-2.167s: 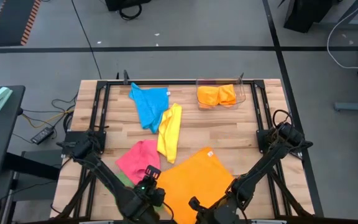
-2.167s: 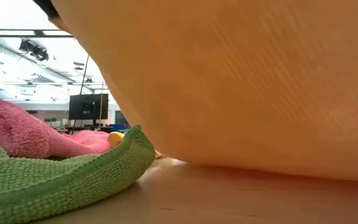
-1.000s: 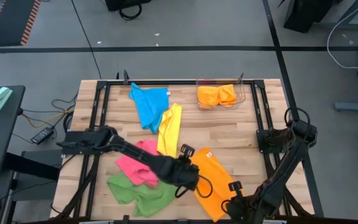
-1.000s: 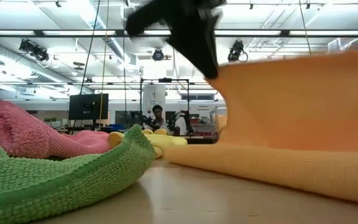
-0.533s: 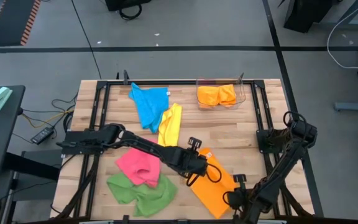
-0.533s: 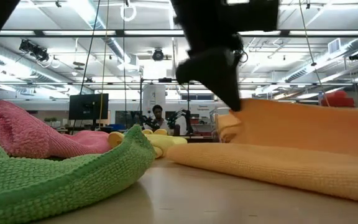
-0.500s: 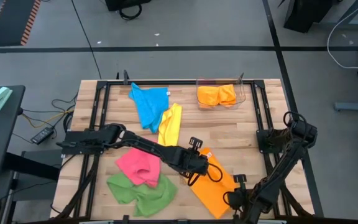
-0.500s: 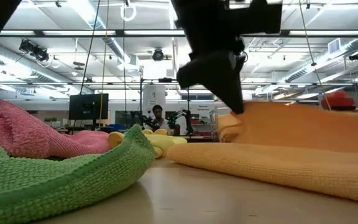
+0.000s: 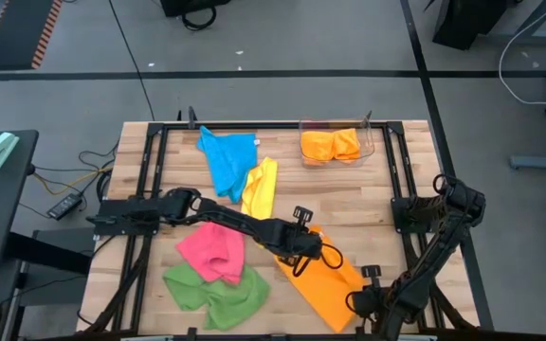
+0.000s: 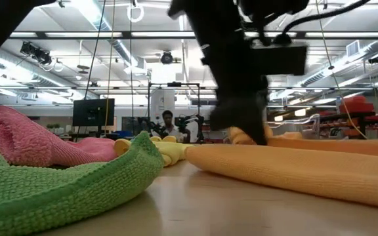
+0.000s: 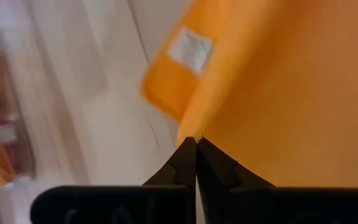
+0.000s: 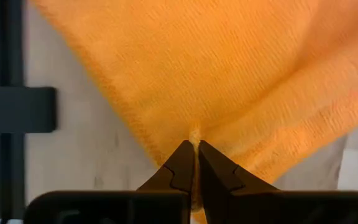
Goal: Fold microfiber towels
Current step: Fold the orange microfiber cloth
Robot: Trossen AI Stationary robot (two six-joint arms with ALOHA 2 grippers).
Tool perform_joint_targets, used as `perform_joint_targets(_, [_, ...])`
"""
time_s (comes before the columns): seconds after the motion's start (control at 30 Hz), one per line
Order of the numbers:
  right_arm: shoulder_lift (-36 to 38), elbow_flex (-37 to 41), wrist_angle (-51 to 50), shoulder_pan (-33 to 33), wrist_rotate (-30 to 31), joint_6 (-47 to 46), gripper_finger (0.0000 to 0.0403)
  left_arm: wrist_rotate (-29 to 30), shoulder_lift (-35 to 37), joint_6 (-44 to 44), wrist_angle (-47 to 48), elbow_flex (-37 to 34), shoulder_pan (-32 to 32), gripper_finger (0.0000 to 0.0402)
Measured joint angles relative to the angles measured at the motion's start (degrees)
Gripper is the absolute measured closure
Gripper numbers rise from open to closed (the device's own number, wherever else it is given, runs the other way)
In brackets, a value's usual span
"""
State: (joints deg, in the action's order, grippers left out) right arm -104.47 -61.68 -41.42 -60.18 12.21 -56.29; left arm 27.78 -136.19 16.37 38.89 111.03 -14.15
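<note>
The table carries the loose towels: blue, yellow, pink and green, with folded orange cloths in the clear bin at the far edge. The orange towel in hand lies half doubled near the front, between the two arms. The left claw is pinched shut on its far corner, low over the table; the right claw is pinched shut on the near corner. To fold well, I would lay the far edge down square on the lower layer, corners matched, keep the cloth taut between both grips, and let go only once it lies flat.
</note>
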Motion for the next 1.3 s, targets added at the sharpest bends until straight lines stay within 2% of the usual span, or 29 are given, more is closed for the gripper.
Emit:
perform_joint_targets(0.17, [0.0, 0.2, -0.2, -0.4, -0.5, -0.7, 0.0352, 0.1, -1.4, 2.2, -5.4, 0.2, 0.6, 0.0374])
perform_joint_targets(0.43, [0.5, -0.2, -0.8, -0.4, -4.5, -3.0, 0.0266, 0.0, -1.6, 4.1, -10.4, 0.1, 1.2, 0.0366])
perform_joint_targets(0.57, [1.8, -0.2, -2.7, -0.4, -6.3, -5.6, 0.0237, 0.0, -1.6, 4.3, -12.9, 0.1, 1.2, 0.0365])
perform_joint_targets(0.63, [2.8, -0.2, -4.3, -0.5, -6.3, -7.1, 0.023, 0.0, -1.6, 3.0, -12.6, 0.1, 1.5, 0.0365])
perform_joint_targets(0.8, [5.8, -0.2, -7.0, -1.5, -6.3, -9.8, 0.023, -0.2, -1.6, -6.3, -11.4, 0.1, 2.5, 0.0367])
perform_joint_targets(0.87, [6.9, -0.3, -6.2, -2.0, -2.9, -8.8, 0.023, -0.3, -1.6, -7.0, -11.0, 0.1, 2.6, 0.0364])
perform_joint_targets(0.93, [7.0, -0.3, -5.1, -2.7, 3.5, -6.4, 0.023, -0.3, -1.6, -7.0, -10.9, 0.1, 2.6, 0.0355])
perform_joint_targets(1.03, [5.7, -0.3, -0.9, -3.0, 9.7, 0.2, 0.023, -0.5, -1.6, -7.9, -10.9, 0.1, 2.4, 0.0326])
perform_joint_targets(1.13, [4.1, -0.3, 1.3, -2.3, 11.5, 3.9, 0.023, -0.6, -1.6, -8.3, -11.0, 0.1, 2.4, 0.0283])
perform_joint_targets(1.3, [3.6, -0.3, 1.4, -1.1, 13.3, 4.0, 0.023, -0.4, -1.4, -8.2, -11.3, 0.1, 2.5, 0.0214])
